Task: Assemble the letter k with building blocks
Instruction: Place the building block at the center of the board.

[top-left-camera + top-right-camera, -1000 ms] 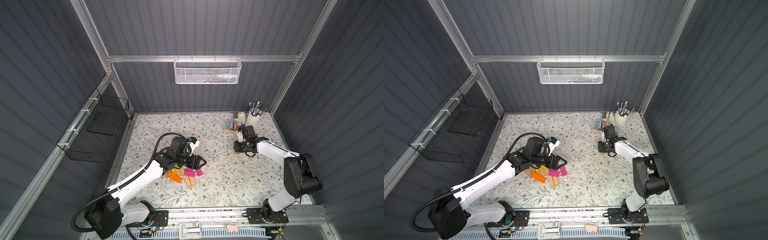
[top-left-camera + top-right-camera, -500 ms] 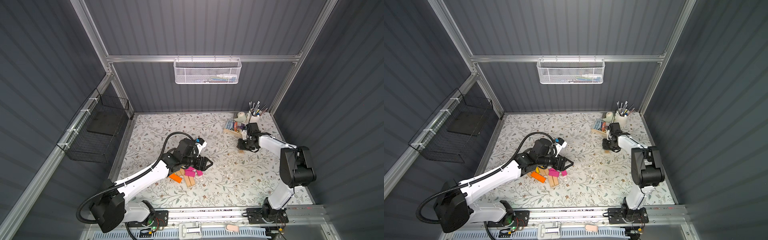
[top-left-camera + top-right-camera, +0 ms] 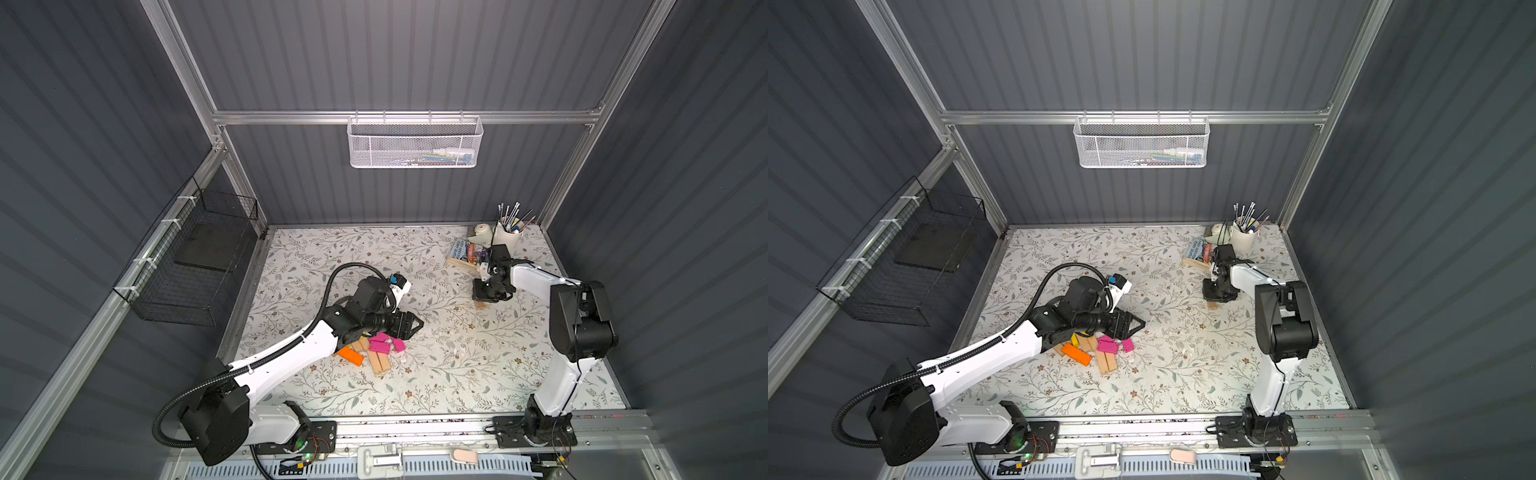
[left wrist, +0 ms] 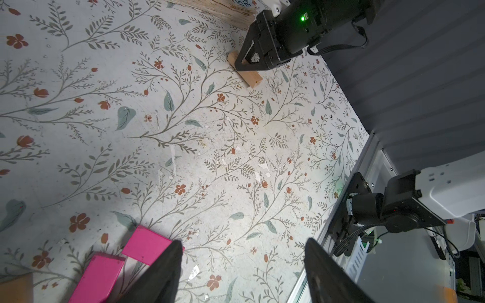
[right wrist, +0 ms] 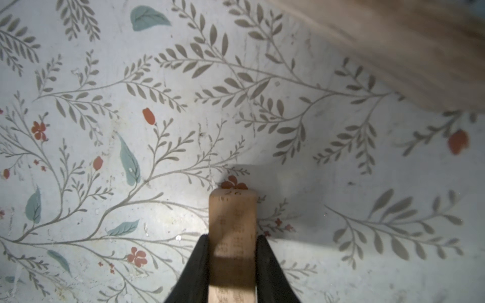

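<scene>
Several building blocks lie in a loose pile at the front left of the mat: magenta [image 3: 380,347] [image 3: 1108,345] [image 4: 147,248], orange [image 3: 350,356] [image 3: 1076,354] and plain tan [image 3: 380,361] [image 3: 1106,361]. My left gripper [image 3: 415,324] [image 3: 1138,326] [image 4: 242,244] stands open and empty just right of the pile. One finger [image 4: 168,262] overlaps a magenta block's corner. My right gripper [image 3: 484,296] [image 3: 1214,296] [image 5: 232,240] [image 4: 248,61] is shut on a single tan block [image 5: 232,215] [image 4: 249,77] [image 3: 481,306], low at the mat's back right.
A wooden book tray [image 3: 461,262] [image 3: 1196,262] stands right behind the right gripper. Behind it are a white cup of tools [image 3: 507,237] and a tape roll [image 3: 482,228]. A black wire basket [image 3: 199,257] hangs on the left wall. A white mesh basket [image 3: 415,143] hangs on the back wall.
My left gripper has slid a little to the right, off the pile, still open. The right arm's elbow has swung inward while its gripper stays in place, shut on the tan block.
</scene>
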Robot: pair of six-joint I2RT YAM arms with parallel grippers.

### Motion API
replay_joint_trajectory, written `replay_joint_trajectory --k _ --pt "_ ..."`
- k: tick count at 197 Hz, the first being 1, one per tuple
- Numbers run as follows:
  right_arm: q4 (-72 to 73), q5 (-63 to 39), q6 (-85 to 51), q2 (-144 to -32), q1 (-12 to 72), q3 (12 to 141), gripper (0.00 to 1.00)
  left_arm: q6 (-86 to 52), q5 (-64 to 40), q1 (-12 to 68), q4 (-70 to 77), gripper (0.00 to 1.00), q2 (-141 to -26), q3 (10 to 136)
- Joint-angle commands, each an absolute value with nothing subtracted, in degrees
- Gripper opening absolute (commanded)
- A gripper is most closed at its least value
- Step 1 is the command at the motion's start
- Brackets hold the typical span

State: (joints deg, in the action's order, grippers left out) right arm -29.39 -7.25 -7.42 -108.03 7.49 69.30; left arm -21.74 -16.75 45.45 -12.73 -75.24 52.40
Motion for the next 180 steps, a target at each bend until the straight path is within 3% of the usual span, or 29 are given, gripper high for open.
replay_joint_trajectory --k 1,119,145,180 --pt "-32.3 -6.7 -7.4 -108.9 7.8 70.6 0.28 -22.4 -15.8 45.7 -12.9 0.74 -74.8 53.7" --pt "-30.1 -5.8 -8.4 -105.0 7.9 68.0 0.42 -22.4 -13.2 45.7 -14.7 0.75 -74.3 53.9" --pt "-28.4 -5.3 -11.1 -98.6 8.2 65.5 0.45 -24.7 -4.8 45.7 -18.8 0.74 -73.4 54.6" --pt "-26.6 -3.6 -19.5 -86.6 13.1 61.2 0.49 -33.7 14.1 45.5 -31.7 0.59 -73.0 57.2"
